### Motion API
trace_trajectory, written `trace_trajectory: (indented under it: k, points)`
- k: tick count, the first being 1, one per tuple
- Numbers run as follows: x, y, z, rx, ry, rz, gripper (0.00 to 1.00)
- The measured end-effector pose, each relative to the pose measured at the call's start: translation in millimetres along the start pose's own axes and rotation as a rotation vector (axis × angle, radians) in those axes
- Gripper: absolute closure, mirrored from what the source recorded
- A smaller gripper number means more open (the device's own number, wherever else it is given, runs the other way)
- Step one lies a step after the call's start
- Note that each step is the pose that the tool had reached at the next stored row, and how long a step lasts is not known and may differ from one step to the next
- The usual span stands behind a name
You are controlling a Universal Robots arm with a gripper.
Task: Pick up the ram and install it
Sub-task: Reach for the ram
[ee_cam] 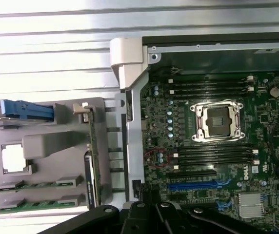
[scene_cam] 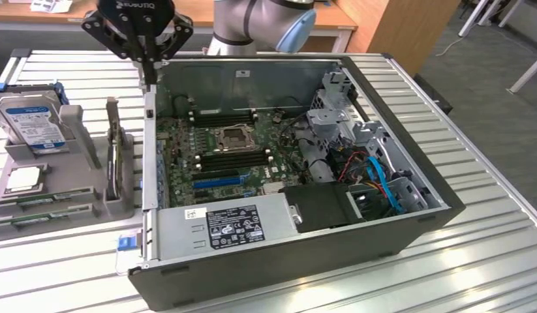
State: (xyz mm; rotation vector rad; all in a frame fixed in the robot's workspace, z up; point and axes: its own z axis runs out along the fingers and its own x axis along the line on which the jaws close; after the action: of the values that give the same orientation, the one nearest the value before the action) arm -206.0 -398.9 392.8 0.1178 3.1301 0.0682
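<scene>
Well apart from claw (scene_cam: pixel 150 77), ram (scene_cam: pixel 42 199)

Open case (scene_cam: pixel 338 261) sits on bench (scene_cam: pixel 486 261); parts holder (scene_cam: pixel 75 127) just beside it (exterior view's left), carrying hard drive (scene_cam: pixel 31 124) behind, ram sticks (scene_cam: pixel 42 199) in front.

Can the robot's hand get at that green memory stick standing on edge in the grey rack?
Probably yes: the memory stick stands with nothing above it; the shut hand hangs nearby.

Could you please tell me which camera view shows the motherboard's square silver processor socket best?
The wrist view: it looks straight down on the square silver processor socket, unobstructed. The exterior view shows the socket at a slant.
</scene>
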Motion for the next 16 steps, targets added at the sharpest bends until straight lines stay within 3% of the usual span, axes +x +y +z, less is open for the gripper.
trace_trajectory:
  k: [16]
  points:
    - [35.0, -2.6, 0.0, 0.0014, 0.0183, 0.001, 0.9]
